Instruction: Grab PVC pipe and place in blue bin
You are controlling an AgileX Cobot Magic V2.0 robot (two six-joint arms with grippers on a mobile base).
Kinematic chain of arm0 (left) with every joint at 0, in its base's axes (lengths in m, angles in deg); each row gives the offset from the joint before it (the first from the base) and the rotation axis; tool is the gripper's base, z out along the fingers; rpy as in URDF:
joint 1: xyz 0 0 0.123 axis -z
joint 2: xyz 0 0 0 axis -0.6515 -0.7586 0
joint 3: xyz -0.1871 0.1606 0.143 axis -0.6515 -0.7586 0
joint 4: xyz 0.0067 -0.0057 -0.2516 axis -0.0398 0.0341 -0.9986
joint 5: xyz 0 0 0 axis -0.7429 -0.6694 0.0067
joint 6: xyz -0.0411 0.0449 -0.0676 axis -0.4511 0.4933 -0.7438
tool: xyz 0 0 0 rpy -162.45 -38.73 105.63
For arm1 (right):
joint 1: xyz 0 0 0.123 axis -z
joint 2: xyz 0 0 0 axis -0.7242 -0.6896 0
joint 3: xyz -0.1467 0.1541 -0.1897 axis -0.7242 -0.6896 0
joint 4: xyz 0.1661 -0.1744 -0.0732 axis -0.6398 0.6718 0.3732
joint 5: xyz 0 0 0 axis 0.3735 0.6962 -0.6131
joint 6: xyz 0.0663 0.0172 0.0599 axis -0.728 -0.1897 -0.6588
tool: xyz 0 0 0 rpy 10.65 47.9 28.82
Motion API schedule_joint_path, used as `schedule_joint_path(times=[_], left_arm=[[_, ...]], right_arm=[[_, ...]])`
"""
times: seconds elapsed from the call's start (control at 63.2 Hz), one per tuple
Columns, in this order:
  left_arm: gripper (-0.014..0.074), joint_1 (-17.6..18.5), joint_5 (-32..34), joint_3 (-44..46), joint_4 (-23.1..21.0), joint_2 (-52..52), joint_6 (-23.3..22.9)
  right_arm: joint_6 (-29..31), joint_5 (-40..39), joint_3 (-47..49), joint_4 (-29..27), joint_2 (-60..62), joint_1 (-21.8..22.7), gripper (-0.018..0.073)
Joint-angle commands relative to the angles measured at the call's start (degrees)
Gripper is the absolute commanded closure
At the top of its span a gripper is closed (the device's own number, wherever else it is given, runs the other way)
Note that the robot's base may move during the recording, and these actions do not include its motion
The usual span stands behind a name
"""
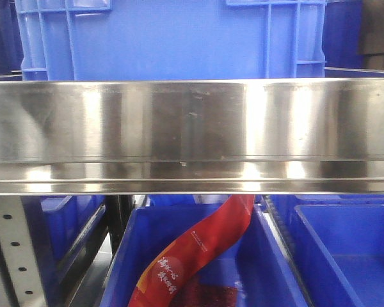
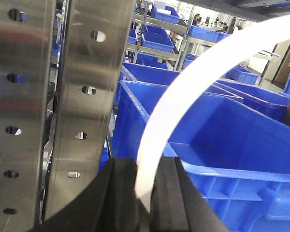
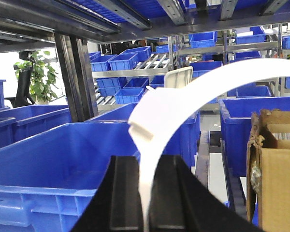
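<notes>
Steel beam (image 1: 192, 128) spans the whole front view. A blue crate (image 1: 173, 38) stands on the shelf behind and above it. Below the beam sit three blue bins. The middle bin (image 1: 147, 243) holds a red banner (image 1: 198, 256) with white characters, which hangs down from under the beam; the right bin (image 1: 345, 256) stands just beside it.

From the left wrist, two perforated steel uprights (image 2: 89, 96) fill the left side, with a deep blue tub (image 2: 222, 140) just to their right and more racked tubs behind. The left gripper (image 2: 145, 166) shows as two black fingers (image 2: 123, 193) set close together. A white curved strip (image 2: 183, 92) rises from between them and arcs up to the right.

From the right wrist, a blue tote (image 3: 48, 154) lies ahead on the left and a cardboard box (image 3: 278, 179) on the right. A potted plant (image 3: 41, 79) stands far left. The right gripper (image 3: 146, 162) likewise has its black fingers (image 3: 123, 193) close together around a white band (image 3: 183, 101), which carries a clip (image 3: 140, 125).

Whether either pair is clamping or merely flanking the white piece cannot be told, nor whether that piece is the pipe.
</notes>
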Motion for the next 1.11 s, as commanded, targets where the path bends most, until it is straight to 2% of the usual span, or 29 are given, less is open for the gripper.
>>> schedule_joint_path(times=[0.0, 0.095, 0.158, 0.221, 0.348, 0.411, 0.49, 0.601, 0.791, 0.87, 1.091], left_arm=[[0.0706, -0.1, 1.8, 0.1, 0.2, 0.4, -0.3], [0.0706, 0.1, 0.7, 0.1, 0.6, 0.4, -0.3], [0.0706, 1.9, 0.8, 1.2, 0.6, 0.2, -0.1], [0.0706, 5.3, -0.2, 3.7, 0.8, -0.6, 2.4], [0.0706, 14.9, -3.5, 9.5, 1.0, -4.1, 10.0], [0.0706, 18.6, -3.4, 12.3, 2.1, -7.5, 10.4], [0.0706, 20.9, -2.4, 16.0, 2.8, -11.7, 10.4], [0.0706, 20.9, -1.6, 22.4, 2.8, -19.4, 10.4], [0.0706, 19.0, -1.8, 35.8, 2.8, -33.7, 10.4], [0.0706, 17.6, -1.8, 41.4, 0.9, -39.4, 10.4], [0.0706, 14.9, -7.0, 54.3, -1.5, -52.8, 10.3]], right_arm=[[0.2, -1.9, -0.3, 0.2, -0.1, 0.0, 0.0727], [-0.2, -0.3, 0.0, -0.3, -0.7, -0.4, 0.0727], [0.9, 2.3, 1.3, -0.4, -2.5, -1.5, 0.0727], [3.3, 3.1, 3.0, -0.4, -5.5, -3.5, 0.0727], [5.1, -1.0, 5.9, -0.4, -12.7, -7.9, 0.0727], [5.3, -1.9, 8.0, -0.1, -16.4, -10.1, 0.0727], [5.3, -1.6, 11.1, -0.1, -21.2, -12.3, 0.0727], [5.3, -1.5, 15.3, 0.1, -27.6, -14.5, 0.0727], [5.3, -1.4, 24.6, 0.1, -38.8, -14.8, 0.0727], [5.3, -1.4, 29.0, -0.2, -43.4, -15.0, 0.0727], [5.3, -0.3, 37.3, -0.4, -52.9, -17.8, 0.0726]])
